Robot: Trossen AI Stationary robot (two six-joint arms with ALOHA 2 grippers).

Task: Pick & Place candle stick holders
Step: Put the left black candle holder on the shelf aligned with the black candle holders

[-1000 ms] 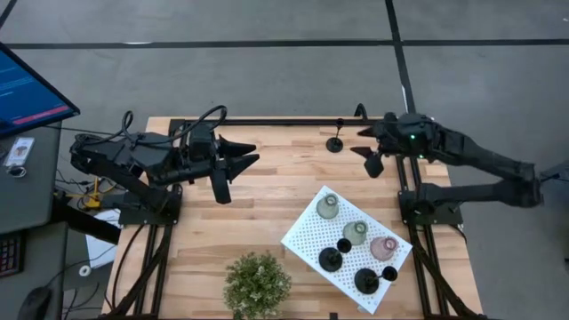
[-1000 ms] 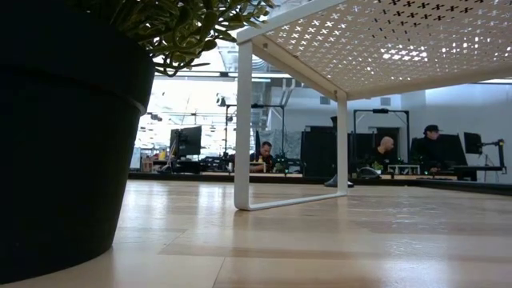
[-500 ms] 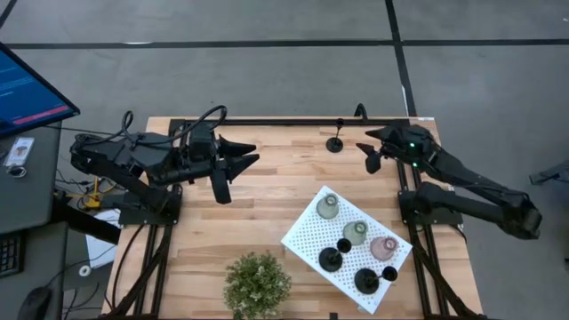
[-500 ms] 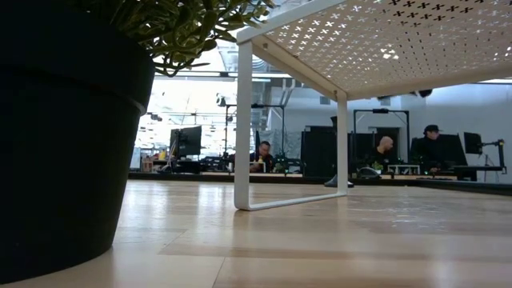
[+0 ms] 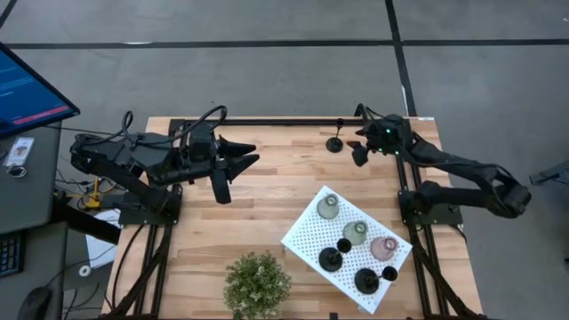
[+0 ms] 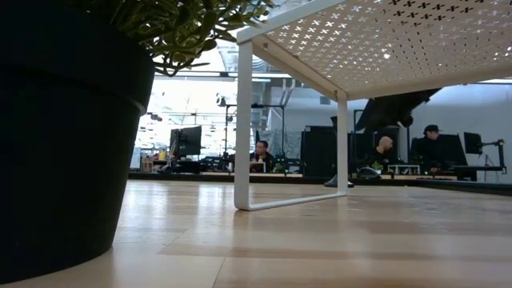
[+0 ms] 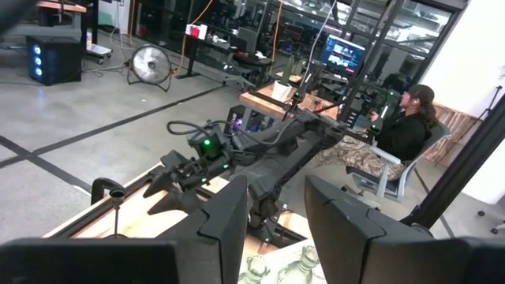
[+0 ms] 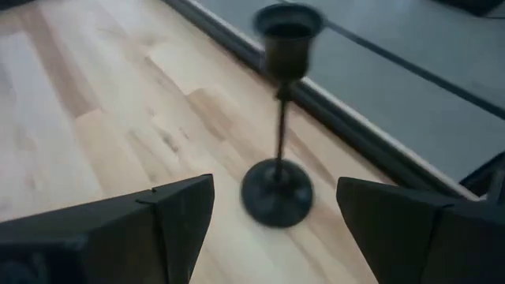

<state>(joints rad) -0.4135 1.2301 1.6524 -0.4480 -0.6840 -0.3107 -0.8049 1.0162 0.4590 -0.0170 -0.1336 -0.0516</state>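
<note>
Bushy green potted plant (image 5: pixel 257 283) at table's near edge, just left of white perforated board (image 5: pixel 303 236). Board angled, near right corner, raised on thin white legs. Wooden table (image 5: pixel 267 191), bare planks across middle. Monitor (image 5: pixel 31 93) and keyboard (image 5: pixel 8 253) beyond left edge. Low view: dark pot (image 6: pixel 64 136) close up; several seated people (image 6: pixel 262 154) at desks in room behind.

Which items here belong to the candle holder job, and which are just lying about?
Job:
- lone black holder by the far edge, right gripper open beside it
- two black holders and three pale holders on the white board

Lying about:
- potted plant
- left gripper, open, waiting
</note>
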